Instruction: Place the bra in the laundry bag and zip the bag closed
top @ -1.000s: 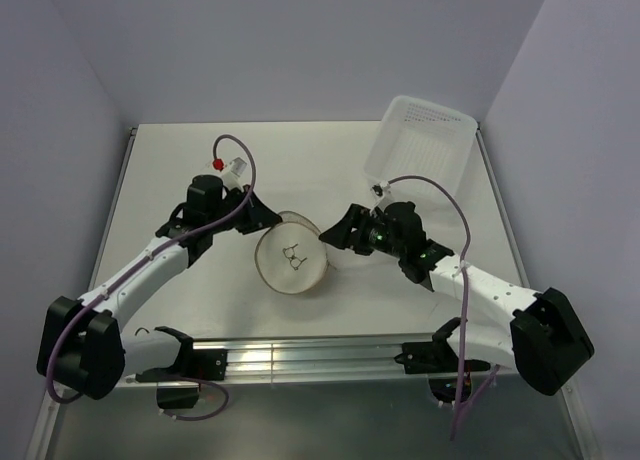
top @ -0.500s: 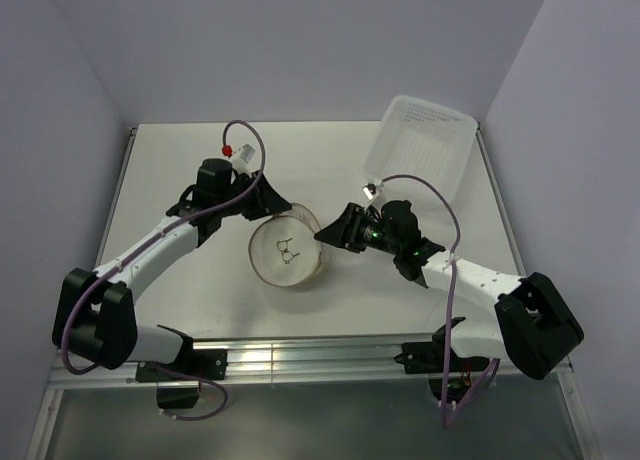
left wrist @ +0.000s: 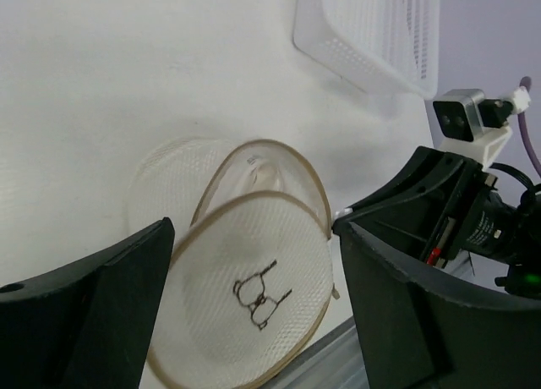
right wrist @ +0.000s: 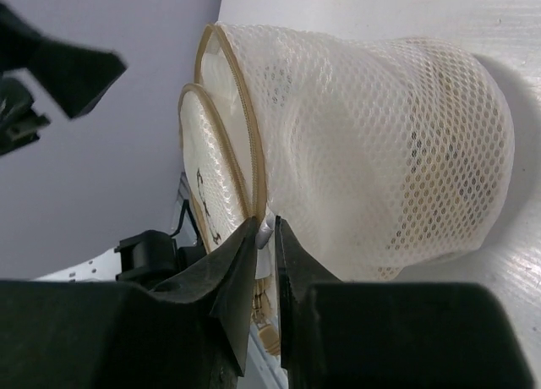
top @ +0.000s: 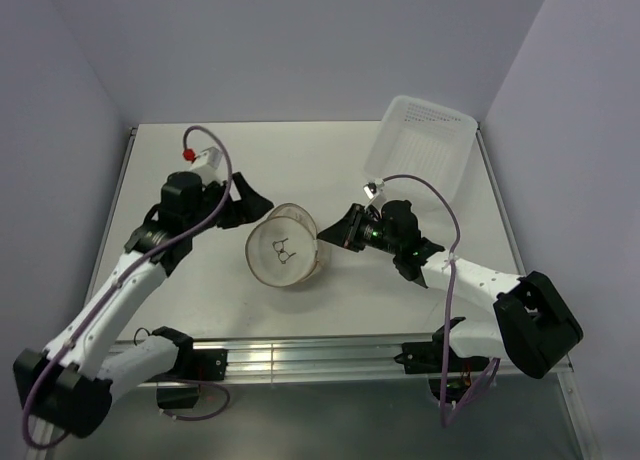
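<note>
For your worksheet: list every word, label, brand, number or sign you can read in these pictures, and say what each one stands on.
No words, numbers or brand names can be read in any view.
One sign only, with no lettering: a small black spectacles-like mark on the round face of the laundry bag.
The white tray shows only a pattern of holes, no text.

I see the laundry bag point(top: 283, 248) lying on its side in the middle of the counter point(top: 330, 170). It is a small round pop-up of translucent whitish mesh with brownish rim hoops. Its circular face carries a black spectacles-like mark, tilts toward the near edge and stands slightly ajar from the body hoop. I cannot make out its contents.
</note>
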{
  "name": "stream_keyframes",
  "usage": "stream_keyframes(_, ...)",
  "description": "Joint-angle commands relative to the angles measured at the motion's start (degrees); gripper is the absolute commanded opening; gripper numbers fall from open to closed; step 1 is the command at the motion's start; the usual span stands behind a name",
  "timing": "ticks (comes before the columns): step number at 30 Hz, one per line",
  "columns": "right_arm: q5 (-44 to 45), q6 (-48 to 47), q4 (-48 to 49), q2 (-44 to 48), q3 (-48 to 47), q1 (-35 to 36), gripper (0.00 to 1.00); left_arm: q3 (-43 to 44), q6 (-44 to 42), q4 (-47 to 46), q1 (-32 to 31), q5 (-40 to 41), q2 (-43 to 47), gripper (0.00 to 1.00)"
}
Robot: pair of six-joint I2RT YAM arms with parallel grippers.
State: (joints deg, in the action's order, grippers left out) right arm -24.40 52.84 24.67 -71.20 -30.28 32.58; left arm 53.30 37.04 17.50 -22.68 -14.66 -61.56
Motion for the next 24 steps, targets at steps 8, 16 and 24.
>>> stream_keyframes(8,1.2,0.5,4.9,0.0,1.5,-0.3,0.20,-21.0,10.9,9.4,0.0,5.0,27.7,0.74)
stream_keyframes(16,0.1,0.7,5.5,0.1,1.6,-0.4,0.19,-30.4,16.1,-3.2,0.0,-4.5,29.9,0.56)
stream_keyframes(24,-0.6,-1.1,3.4,3.5,2.3,-0.3,0.57,-26.4,12.6,-8.7,0.0,-4.6,24.4,0.00)
